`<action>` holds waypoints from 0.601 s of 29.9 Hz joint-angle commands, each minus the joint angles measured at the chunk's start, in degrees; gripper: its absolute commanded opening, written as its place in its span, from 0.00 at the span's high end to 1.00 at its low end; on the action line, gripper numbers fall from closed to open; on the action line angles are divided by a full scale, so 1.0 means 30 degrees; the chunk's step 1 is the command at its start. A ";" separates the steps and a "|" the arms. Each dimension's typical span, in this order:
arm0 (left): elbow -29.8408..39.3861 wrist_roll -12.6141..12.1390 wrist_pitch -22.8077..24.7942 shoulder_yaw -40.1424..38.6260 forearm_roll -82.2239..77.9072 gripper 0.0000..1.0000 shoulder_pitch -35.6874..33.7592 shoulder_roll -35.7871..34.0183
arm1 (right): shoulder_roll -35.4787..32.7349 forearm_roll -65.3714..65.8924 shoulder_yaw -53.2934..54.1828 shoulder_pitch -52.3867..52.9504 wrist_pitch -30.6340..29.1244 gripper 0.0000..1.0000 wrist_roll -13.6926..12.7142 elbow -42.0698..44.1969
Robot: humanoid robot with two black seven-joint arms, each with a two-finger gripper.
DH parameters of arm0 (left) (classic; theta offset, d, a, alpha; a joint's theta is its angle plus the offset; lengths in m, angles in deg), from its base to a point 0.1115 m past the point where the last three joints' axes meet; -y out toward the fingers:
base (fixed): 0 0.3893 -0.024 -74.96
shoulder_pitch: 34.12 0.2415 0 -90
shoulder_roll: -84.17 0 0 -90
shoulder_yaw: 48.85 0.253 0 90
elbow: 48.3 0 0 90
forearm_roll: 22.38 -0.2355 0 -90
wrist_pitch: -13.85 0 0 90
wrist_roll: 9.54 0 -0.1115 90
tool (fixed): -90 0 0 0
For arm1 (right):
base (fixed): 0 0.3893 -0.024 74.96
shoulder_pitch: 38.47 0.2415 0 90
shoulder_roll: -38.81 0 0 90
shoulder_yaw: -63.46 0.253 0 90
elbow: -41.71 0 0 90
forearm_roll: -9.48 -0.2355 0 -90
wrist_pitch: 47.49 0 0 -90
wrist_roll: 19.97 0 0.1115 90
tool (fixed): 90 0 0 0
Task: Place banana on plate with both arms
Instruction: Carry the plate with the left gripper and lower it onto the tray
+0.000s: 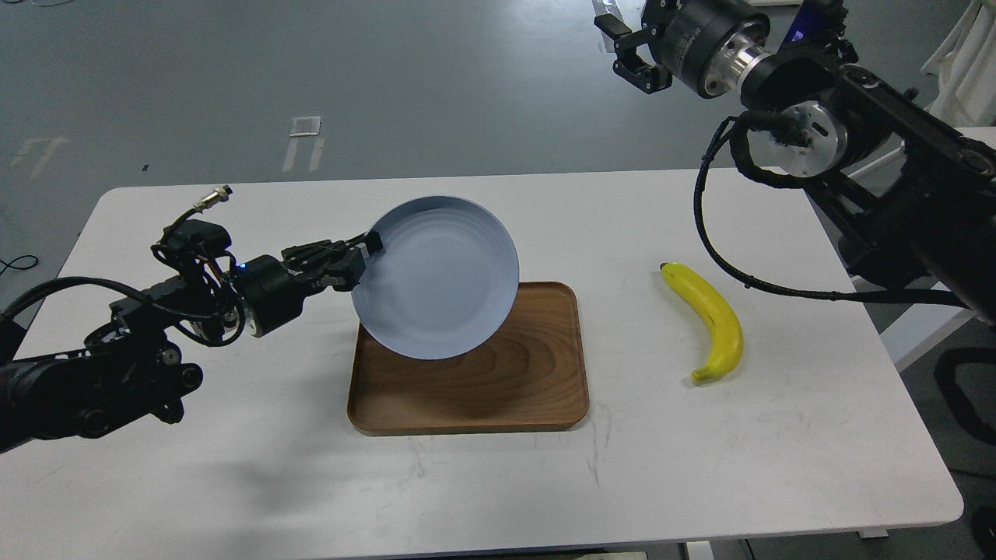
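Note:
The pale blue-grey plate is held tilted up above the brown wooden tray, its face turned toward me. My left gripper is shut on the plate's left rim. The yellow banana lies flat on the white table to the right of the tray, dark stem tip at its far end. My right gripper is raised high at the top of the view, far behind and above the banana, its fingers apart and empty.
The brown wooden tray lies at the table's middle, under the plate. The white table ends at a front edge near me and a right edge past the banana. Grey floor lies beyond the far edge.

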 commanded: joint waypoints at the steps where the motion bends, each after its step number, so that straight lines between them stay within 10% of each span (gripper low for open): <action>1: -0.0498 -0.0001 -0.0006 0.0187 0.0003 1.00 -0.0020 0.0875 | -0.0019 0.0000 -0.0003 0.0065 0.0000 0.00 -0.0002 0.0000; 18: -0.2314 -0.0001 0.0052 0.1680 0.0003 1.00 -0.0108 0.3074 | -0.0137 0.0000 -0.0003 -0.0081 0.0000 0.00 -0.0002 0.0029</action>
